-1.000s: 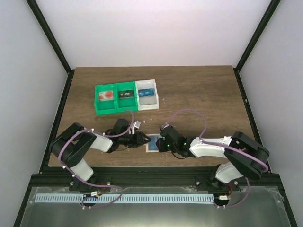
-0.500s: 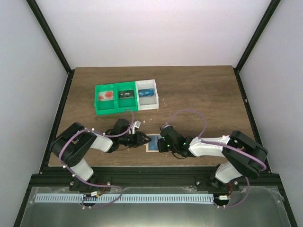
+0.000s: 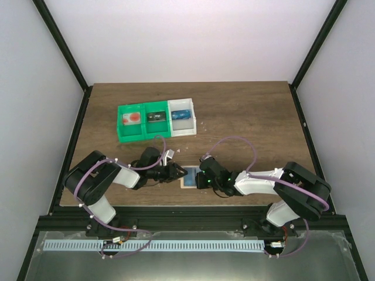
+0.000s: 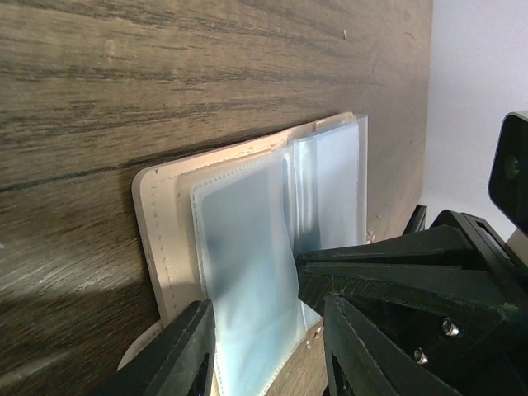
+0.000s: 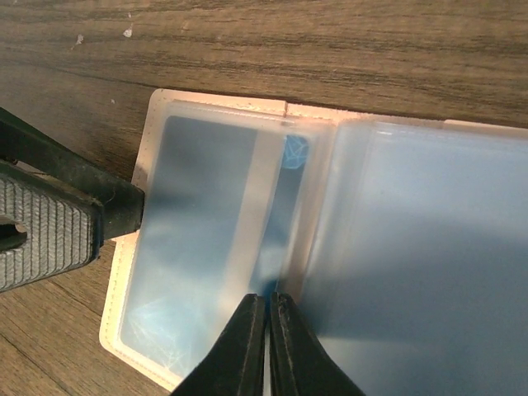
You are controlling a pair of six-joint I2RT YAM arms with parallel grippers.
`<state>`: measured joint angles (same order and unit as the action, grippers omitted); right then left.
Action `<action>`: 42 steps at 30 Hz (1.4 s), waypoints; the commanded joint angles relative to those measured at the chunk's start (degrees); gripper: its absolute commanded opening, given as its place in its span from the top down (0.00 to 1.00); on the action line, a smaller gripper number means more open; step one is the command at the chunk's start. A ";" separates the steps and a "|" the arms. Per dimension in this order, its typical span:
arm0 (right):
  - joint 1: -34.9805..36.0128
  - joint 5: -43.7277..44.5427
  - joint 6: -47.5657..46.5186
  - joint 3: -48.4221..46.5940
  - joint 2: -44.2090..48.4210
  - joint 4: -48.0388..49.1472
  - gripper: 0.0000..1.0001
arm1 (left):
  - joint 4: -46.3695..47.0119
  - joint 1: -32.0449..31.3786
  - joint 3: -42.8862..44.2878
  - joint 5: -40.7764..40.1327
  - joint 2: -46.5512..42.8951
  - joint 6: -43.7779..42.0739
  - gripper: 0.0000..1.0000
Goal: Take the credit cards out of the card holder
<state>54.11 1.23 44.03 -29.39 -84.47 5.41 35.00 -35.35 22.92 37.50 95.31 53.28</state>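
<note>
right fingers (image 5: 266, 346) now pinched together

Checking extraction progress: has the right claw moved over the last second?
Yes. The right claw slid slightly left over the card holder, toward the left claw.

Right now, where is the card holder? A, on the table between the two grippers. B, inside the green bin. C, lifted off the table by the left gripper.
A: the card holder lies open on the table between the left gripper and right gripper.
</note>
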 commanded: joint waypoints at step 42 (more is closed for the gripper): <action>-0.41 3.25 -0.05 12.22 15.12 12.31 0.89 | 9.95 -8.37 3.71 2.82 -0.34 13.04 0.59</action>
<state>54.06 1.69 45.74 -17.17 -71.85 18.59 44.05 -43.20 24.93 40.34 93.69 66.98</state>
